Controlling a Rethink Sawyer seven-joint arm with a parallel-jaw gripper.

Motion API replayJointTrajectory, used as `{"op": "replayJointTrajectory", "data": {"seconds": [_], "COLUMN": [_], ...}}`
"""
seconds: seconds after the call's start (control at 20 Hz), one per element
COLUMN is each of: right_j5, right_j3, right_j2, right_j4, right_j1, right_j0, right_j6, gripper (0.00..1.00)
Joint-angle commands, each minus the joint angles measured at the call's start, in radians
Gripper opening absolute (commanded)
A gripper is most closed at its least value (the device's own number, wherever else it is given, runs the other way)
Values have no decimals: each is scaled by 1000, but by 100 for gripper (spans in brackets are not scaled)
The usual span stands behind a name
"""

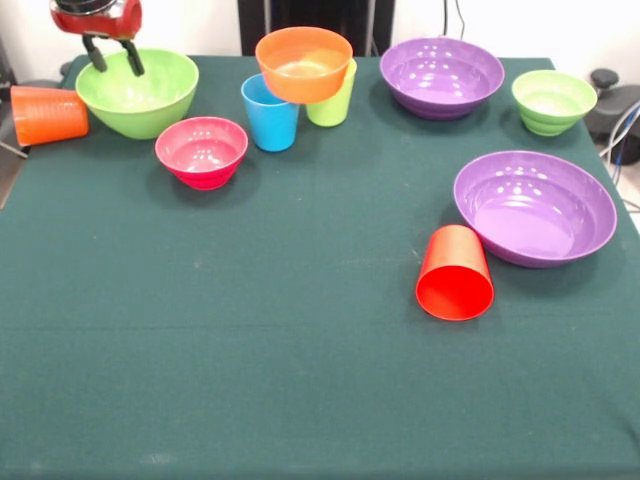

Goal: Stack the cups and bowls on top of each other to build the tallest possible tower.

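Hand: the hand (112, 55) hangs at about 10 o'clock of the picture, its two dark fingers parted to a moderate gap and holding nothing; the tips sit over the rear rim of the large lime green bowl (138, 92), and whether they touch it I cannot tell
Large lime green bowl: upright and empty, directly under the hand
Orange cup (48, 114): on its side at 9 o'clock of that bowl, just beside it at the tabletop's edge
Pink bowl (202, 151): upright, at 4 o'clock of the large green bowl, close to it
Blue cup (270, 112): upright, at 2 o'clock of the pink bowl
Lime green cup (334, 100): upright, just beside the blue cup at its 3 o'clock
Orange bowl (304, 64): perched tilted across the tops of these two cups, the only piece raised off the tabletop (250, 380)
Purple bowls: one (442, 75) at 1 o'clock of the picture, the other (535, 205) at 3 o'clock, both upright and empty
Small green bowl (553, 100): at 3 o'clock of the rear purple bowl, close beside it
Red cup (455, 273): on its side, touching the nearer purple bowl at its 8 o'clock
Progress: barely begun by my judgement; one bowl rests on two cups, no true tower stands, and every other piece remains to be stacked
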Motion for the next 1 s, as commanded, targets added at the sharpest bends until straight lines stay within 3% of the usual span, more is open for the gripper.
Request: {"op": "replayJointTrajectory", "data": {"seconds": [0.05,0.45,1.0], "right_j5": [22,22,17], "right_j3": [45,95,112], "right_j2": [41,46,49], "right_j4": [-91,-82,-77], "right_j1": [10,-47,-54], "right_j0": [4,-9,-4], "right_j6": [-303,-283,-261], "gripper": [100,100,100]}}
